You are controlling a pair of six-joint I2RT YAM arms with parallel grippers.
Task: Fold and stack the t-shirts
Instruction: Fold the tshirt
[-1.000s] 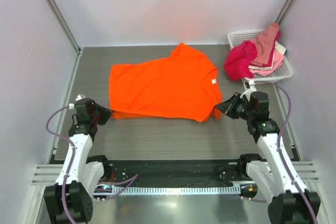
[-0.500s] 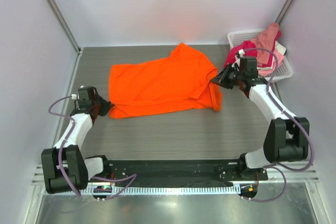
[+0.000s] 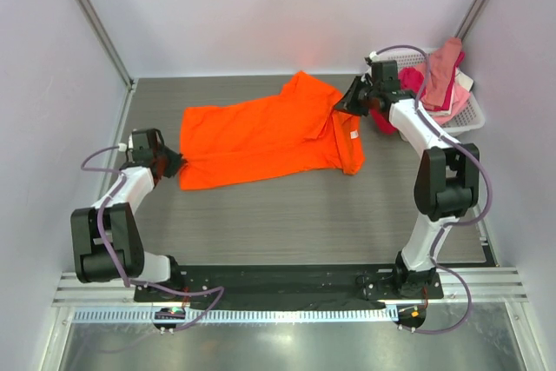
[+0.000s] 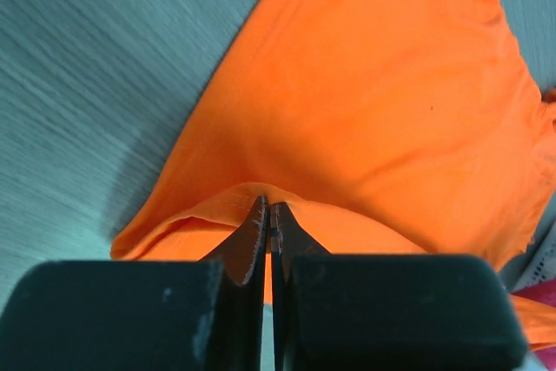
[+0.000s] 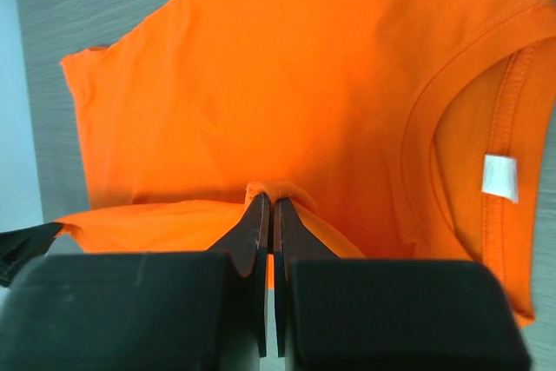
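Top external: the orange t-shirt [image 3: 269, 136] lay spread mid-table [image 3: 287, 215], long axis roughly 9-to-3, with one lobe poking toward 12. The left gripper [image 3: 174, 165] sat at the shirt's 8 o'clock corner and the right gripper [image 3: 341, 106] at its 2 o'clock edge, so the cloth spanned between the two hands. Left wrist showed the left gripper [image 4: 269, 210] pinched closed, jaws pressed together with a bunched fold of orange hem at the tips and the rest of the shirt [image 4: 382, 84] running away toward 12–1. Right wrist showed the same: the right gripper [image 5: 268, 202] clamped on a small pucker of cloth, the shirt body [image 5: 287, 84] flat beyond it at 12, and the neck label [image 5: 499, 177] showing at 3. The other t-shirts [image 3: 439, 76], magenta and pinks, were heaped in the basket [image 3: 473, 115] in the 2 o'clock corner, just beside the right arm, with some cloth draped over the rim. The relation that matters: the two grips were not level. The right one sat well toward 12, near the collar end, while the left one was back on the near side at 8, so the held edge ran diagonally, not parallel to the long axis. My read is that this was mid-fold, with the right end already turned over — the left end going over too. The next move likely needs both hands to open and let go of the cloth. The main risk is a skewed crease, or the right arm brushing the basket.
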